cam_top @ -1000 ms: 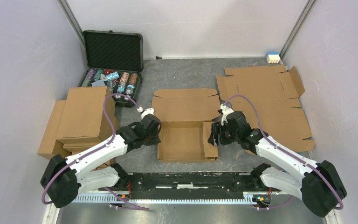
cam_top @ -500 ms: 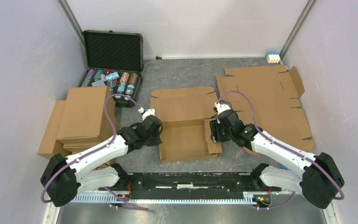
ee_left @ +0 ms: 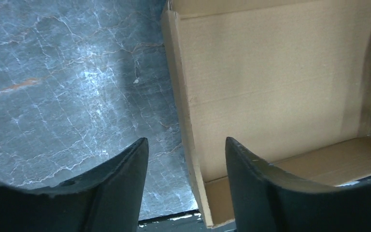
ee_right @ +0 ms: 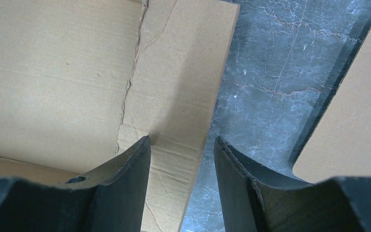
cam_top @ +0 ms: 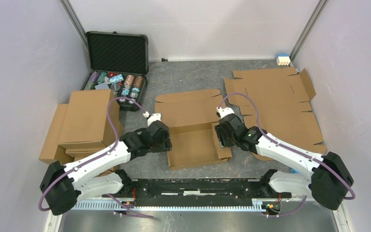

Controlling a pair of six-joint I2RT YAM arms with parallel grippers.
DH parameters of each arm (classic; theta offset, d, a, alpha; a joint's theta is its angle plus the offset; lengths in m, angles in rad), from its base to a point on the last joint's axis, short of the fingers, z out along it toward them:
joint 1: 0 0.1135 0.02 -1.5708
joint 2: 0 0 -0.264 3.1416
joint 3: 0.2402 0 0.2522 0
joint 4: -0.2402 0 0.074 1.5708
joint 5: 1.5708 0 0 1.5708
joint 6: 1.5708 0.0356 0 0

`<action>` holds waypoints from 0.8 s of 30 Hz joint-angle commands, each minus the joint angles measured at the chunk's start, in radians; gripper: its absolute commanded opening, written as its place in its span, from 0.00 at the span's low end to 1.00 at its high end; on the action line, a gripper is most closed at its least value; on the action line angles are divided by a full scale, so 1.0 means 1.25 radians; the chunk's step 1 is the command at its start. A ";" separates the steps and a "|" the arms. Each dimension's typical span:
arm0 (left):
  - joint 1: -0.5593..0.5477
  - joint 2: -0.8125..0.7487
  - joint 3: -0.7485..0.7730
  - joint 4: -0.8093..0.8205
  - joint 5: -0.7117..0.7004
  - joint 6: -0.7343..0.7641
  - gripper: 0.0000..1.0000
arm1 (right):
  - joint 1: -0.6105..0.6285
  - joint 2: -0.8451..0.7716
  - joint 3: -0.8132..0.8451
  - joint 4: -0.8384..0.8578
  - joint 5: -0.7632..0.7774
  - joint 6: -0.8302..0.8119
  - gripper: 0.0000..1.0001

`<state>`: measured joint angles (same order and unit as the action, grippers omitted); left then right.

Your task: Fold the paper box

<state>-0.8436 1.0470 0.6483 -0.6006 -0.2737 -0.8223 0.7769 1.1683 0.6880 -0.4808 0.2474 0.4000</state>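
The paper box [cam_top: 193,142] is a brown cardboard tray in the middle of the table, with its lid flap [cam_top: 188,104] lying flat behind it. My left gripper [cam_top: 166,141] is at the box's left wall. In the left wrist view it [ee_left: 186,145] is open, and the upright wall edge [ee_left: 182,111] stands between the fingers, touching neither. My right gripper [cam_top: 221,137] is at the box's right side. In the right wrist view it [ee_right: 182,140] is open over the creased side flap [ee_right: 178,87], which leans inward over the box floor [ee_right: 53,72].
An open black case of poker chips [cam_top: 117,63] stands at the back left. Folded brown boxes [cam_top: 84,121] are stacked at the left. Flat cardboard blanks [cam_top: 275,106] lie at the right, one corner [ee_right: 352,121] near my right gripper. The arms' black base rail [cam_top: 193,188] runs along the near edge.
My left gripper has gone from shut to open around the left wall. The right arm moved left and its jaws narrowed a little. The box turned slightly.
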 commanded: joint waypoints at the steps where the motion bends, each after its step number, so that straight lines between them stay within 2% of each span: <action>1: 0.039 -0.045 0.069 -0.032 -0.005 0.051 0.76 | 0.003 0.003 0.013 0.007 0.001 -0.033 0.56; 3: 0.077 -0.053 0.085 -0.024 0.010 0.078 0.88 | 0.003 -0.002 0.011 0.010 -0.002 -0.035 0.56; 5: 0.133 -0.041 0.096 0.009 0.060 0.108 0.95 | 0.003 -0.011 0.005 0.020 -0.009 -0.038 0.56; 11: 0.313 0.098 0.100 0.172 0.302 0.132 1.00 | 0.003 -0.023 -0.002 0.039 -0.031 -0.044 0.56; 18: 0.416 0.223 0.085 0.326 0.427 0.085 1.00 | 0.003 -0.019 -0.005 0.040 -0.043 -0.047 0.57; 20: 0.441 0.257 0.069 0.378 0.475 0.070 0.95 | 0.003 -0.021 -0.009 0.044 -0.043 -0.047 0.57; 24: 0.453 0.300 0.055 0.471 0.550 0.073 0.73 | 0.003 -0.021 -0.016 0.053 -0.046 -0.050 0.57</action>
<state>-0.2890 1.3865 0.7364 -0.1867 0.2634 -0.7193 0.7769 1.1584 0.6823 -0.4484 0.1989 0.3500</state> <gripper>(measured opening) 0.823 0.570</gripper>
